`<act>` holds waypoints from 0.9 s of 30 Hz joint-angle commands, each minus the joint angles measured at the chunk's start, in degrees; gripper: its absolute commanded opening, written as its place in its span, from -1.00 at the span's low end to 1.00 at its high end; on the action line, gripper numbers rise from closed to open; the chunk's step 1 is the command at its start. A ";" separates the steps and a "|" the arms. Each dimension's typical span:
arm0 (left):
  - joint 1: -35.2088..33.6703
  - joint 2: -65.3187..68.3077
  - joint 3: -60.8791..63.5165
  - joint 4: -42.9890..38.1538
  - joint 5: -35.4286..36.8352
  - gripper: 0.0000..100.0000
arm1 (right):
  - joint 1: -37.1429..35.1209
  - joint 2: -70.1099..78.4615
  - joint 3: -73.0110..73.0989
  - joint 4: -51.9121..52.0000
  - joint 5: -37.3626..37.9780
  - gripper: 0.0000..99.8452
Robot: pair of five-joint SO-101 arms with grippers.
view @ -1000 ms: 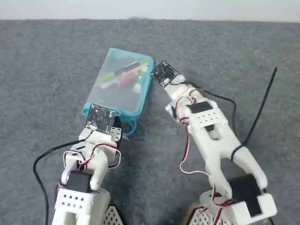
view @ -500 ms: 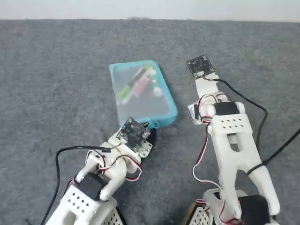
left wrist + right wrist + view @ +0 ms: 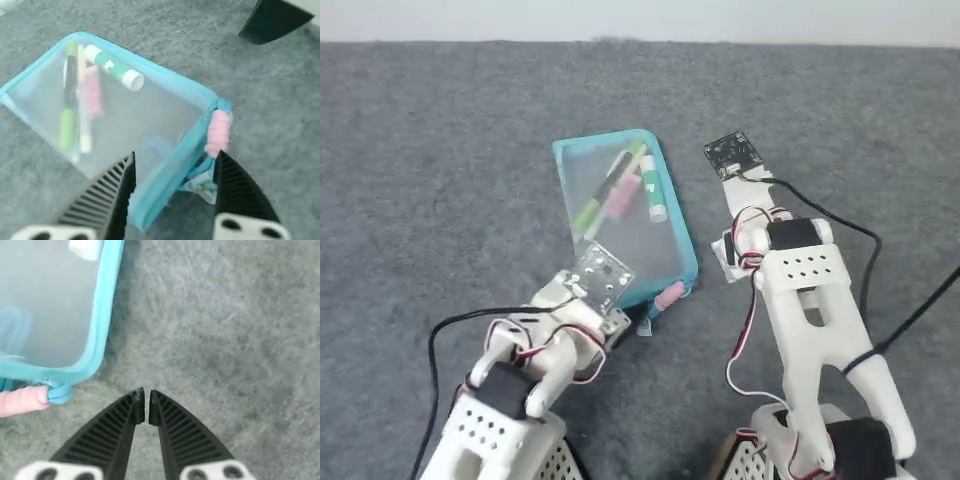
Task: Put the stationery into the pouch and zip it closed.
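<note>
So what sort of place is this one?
Probably a tabletop robot bench: a grey carpet-like mat, a left arm and right arm with bare wiring, and a teal pouch of stationery.

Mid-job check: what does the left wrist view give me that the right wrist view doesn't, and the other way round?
Left wrist, not right wrist: the green pen and pink pen inside the pouch, and the left tool open above the pouch's near edge. Right wrist, not left wrist: a close view of the right tool's shut tips, over carpet just off the pouch's corner. Both: the pouch's teal corner with the pink zipper pull.
</note>
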 commanded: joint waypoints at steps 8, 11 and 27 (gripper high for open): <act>-15.74 -1.49 -0.84 2.55 -8.79 -0.52 | -1.10 -10.15 14.77 -11.65 13.36 -0.98; -19.16 0.00 0.66 2.46 -13.36 -0.52 | -3.74 -19.12 22.68 -15.60 15.65 -0.98; -21.36 0.26 5.14 -1.23 -12.22 -0.44 | -11.65 -28.97 23.82 -9.54 0.44 -0.79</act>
